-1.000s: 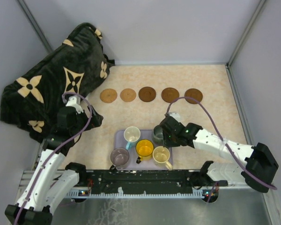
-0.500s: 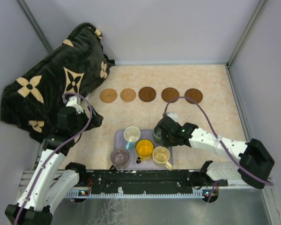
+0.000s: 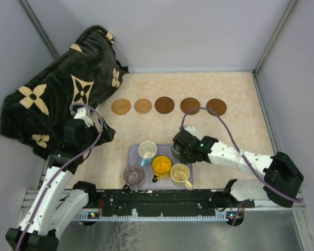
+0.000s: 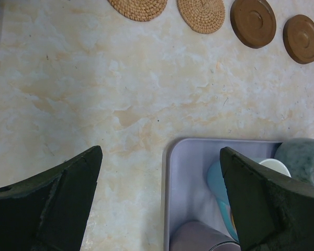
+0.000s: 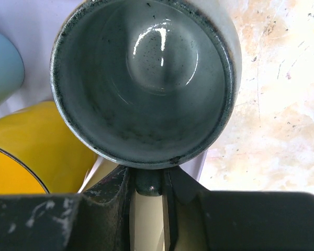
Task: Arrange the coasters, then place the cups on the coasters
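Note:
Five coasters lie in a row at the back: two tan [image 3: 121, 106] [image 3: 143, 106] and three brown [image 3: 164, 104] [image 3: 190, 105] [image 3: 216, 106]. The lavender tray [image 3: 132, 155] holds the cups: white with a blue handle [image 3: 147, 150], yellow [image 3: 161, 165], cream [image 3: 180, 172], purple-grey [image 3: 133, 174] and dark grey-green [image 5: 146, 78]. My right gripper [image 5: 149, 180] is shut on the dark cup's handle [image 5: 148, 184], which is pinched between both fingers. My left gripper [image 4: 160, 151] hangs wide open over the table left of the tray, holding nothing.
A black blanket with tan flower motifs [image 3: 57, 83] is heaped at the back left, next to the left arm. Grey walls close in the table on three sides. The yellow cup [image 5: 21, 157] stands right beside the dark one.
The right gripper has slid slightly left toward the dark cup and its fingers have drawn in onto the handle. The left arm has stayed still.

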{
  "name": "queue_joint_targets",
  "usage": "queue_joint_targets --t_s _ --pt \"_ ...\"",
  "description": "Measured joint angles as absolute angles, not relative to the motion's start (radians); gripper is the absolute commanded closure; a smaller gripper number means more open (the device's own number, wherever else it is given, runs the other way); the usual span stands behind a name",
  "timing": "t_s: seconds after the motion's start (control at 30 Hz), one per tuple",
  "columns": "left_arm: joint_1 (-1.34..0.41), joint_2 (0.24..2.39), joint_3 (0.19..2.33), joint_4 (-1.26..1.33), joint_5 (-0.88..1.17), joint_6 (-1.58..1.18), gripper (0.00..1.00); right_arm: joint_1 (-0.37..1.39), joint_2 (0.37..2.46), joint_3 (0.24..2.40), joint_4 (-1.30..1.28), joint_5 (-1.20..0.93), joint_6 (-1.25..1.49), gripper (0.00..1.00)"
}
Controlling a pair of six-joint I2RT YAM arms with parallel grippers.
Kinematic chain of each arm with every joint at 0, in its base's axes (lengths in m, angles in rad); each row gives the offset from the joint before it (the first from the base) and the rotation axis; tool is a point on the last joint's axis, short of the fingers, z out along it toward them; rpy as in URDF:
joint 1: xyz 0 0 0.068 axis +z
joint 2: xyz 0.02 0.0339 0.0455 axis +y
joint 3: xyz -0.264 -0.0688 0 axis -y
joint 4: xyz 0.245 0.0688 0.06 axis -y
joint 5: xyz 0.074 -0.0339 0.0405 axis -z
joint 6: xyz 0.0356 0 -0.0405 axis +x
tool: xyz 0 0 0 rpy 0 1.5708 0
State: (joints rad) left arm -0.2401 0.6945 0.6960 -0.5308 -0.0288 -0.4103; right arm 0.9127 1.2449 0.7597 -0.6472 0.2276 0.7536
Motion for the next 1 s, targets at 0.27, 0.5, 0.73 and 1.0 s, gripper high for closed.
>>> queue_joint_targets --t_s 0.27,0.5,0.73,1.0 --pt "-0.24 0.694 0.687 -0.53 -0.023 -0.41 0.0 0.914 1.251 0.772 -0.665 0.236 0.752 1.0" --pt "-0.24 0.697 0.687 -0.529 -0.02 -0.404 0.0 0.914 1.251 0.793 -0.716 0.264 0.735 1.0" --pt "-0.24 0.697 0.687 -0.522 -0.02 -0.403 0.0 0.909 1.251 0.883 -0.785 0.343 0.662 1.0" --pt "-0.24 0.693 0.687 -0.522 -0.02 -0.403 0.0 0.833 1.251 0.977 -0.773 0.369 0.574 1.0"
